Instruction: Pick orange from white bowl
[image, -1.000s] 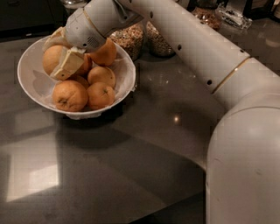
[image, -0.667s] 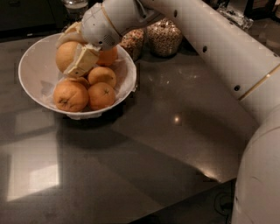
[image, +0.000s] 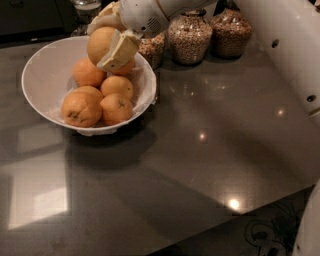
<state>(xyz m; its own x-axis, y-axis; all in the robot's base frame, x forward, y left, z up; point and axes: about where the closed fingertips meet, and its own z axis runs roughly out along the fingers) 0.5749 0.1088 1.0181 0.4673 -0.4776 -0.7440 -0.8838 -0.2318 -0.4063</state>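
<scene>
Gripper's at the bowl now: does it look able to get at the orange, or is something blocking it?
Likely yes. The gripper is over the white bowl's back half with its fingers on either side of the orange, which sits above the smaller fruits; nothing shows between them.

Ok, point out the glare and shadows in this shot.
Camera view: small bright glints dot the dark countertop; a pale square reflection lies front-left; the white bowl casts a soft shadow just in front; the gripper, above the bowl, clasps the orange.
</scene>
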